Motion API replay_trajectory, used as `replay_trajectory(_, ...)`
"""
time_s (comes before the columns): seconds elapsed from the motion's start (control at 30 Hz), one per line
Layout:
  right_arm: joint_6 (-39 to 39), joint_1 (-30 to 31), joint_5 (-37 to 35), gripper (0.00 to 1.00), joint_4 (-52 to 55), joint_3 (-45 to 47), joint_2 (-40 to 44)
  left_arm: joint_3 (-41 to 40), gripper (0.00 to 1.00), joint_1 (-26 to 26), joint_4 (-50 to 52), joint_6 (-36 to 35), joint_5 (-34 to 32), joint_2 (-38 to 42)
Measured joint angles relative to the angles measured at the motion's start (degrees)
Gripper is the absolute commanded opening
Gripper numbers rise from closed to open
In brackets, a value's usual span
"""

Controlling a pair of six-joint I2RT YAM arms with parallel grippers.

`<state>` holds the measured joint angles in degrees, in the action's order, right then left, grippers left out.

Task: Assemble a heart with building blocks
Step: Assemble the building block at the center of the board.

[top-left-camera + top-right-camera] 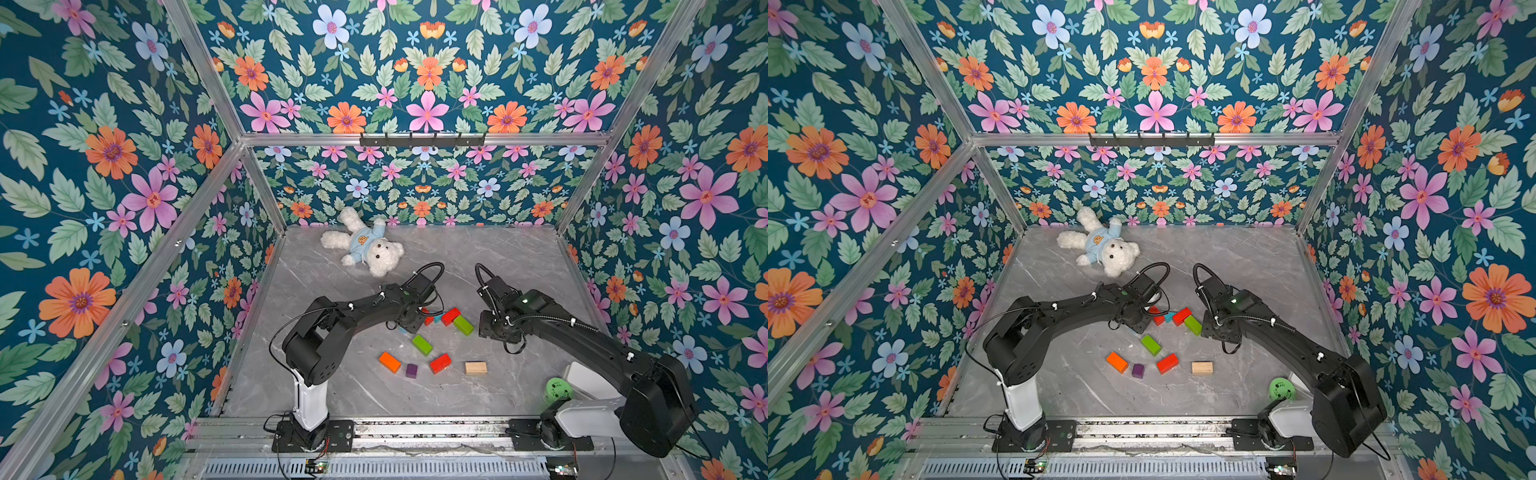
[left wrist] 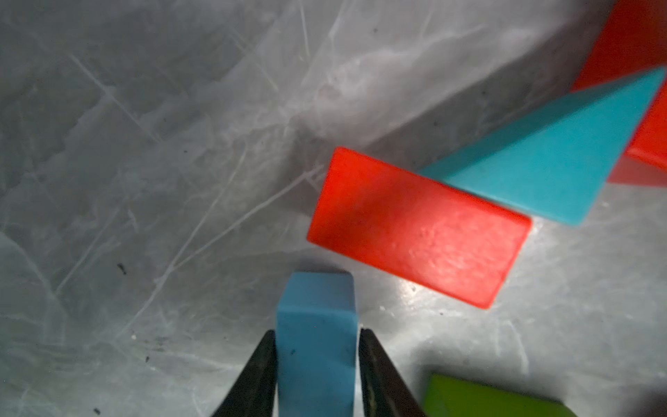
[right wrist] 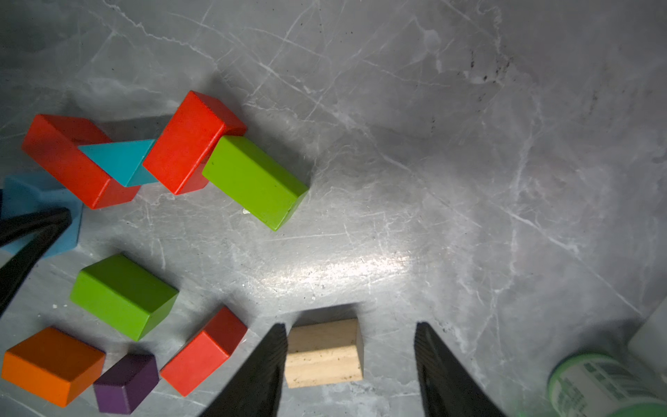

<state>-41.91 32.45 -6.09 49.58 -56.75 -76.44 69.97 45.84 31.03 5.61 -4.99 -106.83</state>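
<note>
Near the middle of the grey marble table [image 1: 519,257], the left claw [image 2: 317,330] is pinching the light blue wooden brick [image 2: 315,310] by its long sides and pointing it toward the free end of a red wooden brick [image 2: 418,227]. That red brick is touching the teal wooden triangle [image 2: 534,159], with a second red brick [image 3: 191,140] and a green wooden brick [image 3: 254,180] running off the other side. So the top of the heart [image 1: 1181,316] is forming toward the far edge.

The job now, I reckon, is seating blue against red: angling it back toward the near edge, setting it flat, then letting go cleanly, since any shove is going to travel through red into the triangle notch.

The right claw [image 3: 350,324] is hanging spread and gripping nothing, with the plain-wood brick [image 3: 323,352] showing between its fingers [image 3: 267,368].

Both top views are hiding the blue brick and the left claw under the left wrist. I cannot tell whether blue is resting on the table or hanging just off it. The green perforated ball [image 1: 557,390], by the near right corner, is being partly covered by the right arm.
</note>
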Motion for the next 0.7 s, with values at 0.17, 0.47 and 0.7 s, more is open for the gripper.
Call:
replay_trajectory(0.17, 0.0, 0.0, 0.0, 0.58, 0.0, -0.6, 0.0, -1.4, 0.22, 0.0, -0.4, -0.1, 0.0, 1.2)
replay_trajectory(0.47, 0.1, 0.0, 0.2, 0.58, -0.1, -0.6, 0.0, -1.8, 0.10, 1.2, -1.2, -2.2, -1.3, 1.6)
replay_trajectory(0.7, 0.1, 0.0, 0.2, 0.58, -0.2, -0.6, 0.0, -0.4, 0.06, 1.4, -1.6, -3.2, -1.7, 0.9)
